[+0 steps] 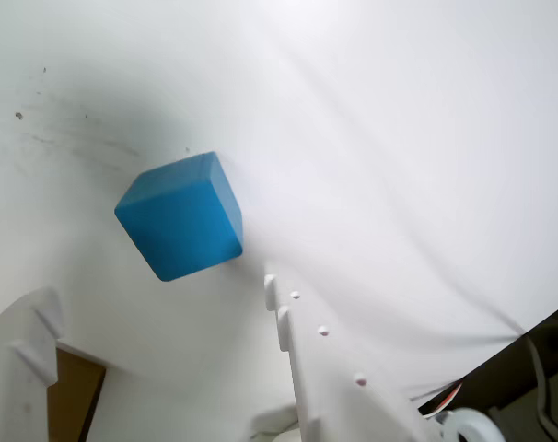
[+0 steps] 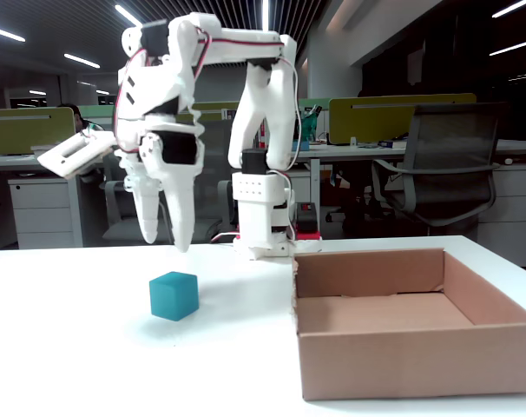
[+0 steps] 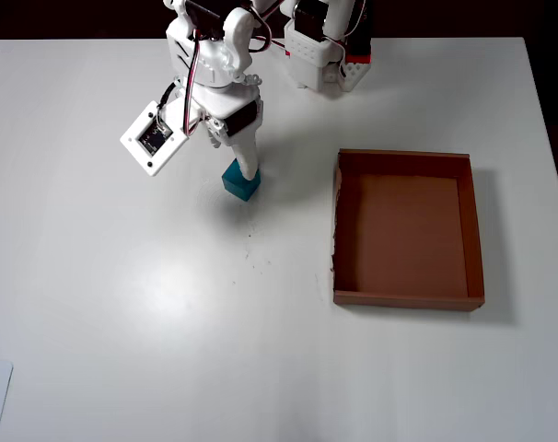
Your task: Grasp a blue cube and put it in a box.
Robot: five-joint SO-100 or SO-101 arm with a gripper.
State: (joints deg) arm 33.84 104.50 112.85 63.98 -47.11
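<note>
In the fixed view the box (image 2: 393, 334) is sitting nearest the camera on the white table (image 2: 89, 365), well off to the right of the gripper (image 2: 165, 241) and lower than it, its open top facing up and its inside looking bare. Nothing is lying between the box and the blue cube (image 2: 174, 295), only plain table surface. The blue cube is resting on the table just below the gripper's tips and a little nearer the camera, with a clear gap of air between them. Behind the gripper the arm's base (image 2: 261, 217) is standing at the table's far edge, and beyond that an office chair (image 2: 441, 165) and desks are filling the background.

The gripper is hanging with its two fingers pointing down and spread moderately apart, holding nothing and touching nothing. In the wrist view the fingers (image 1: 26, 341) are framing the bottom edge while the blue cube (image 1: 180, 217) is lying ahead of them, untouched. In the overhead view the gripper (image 3: 247, 168) is partly covering the blue cube (image 3: 239, 184).
</note>
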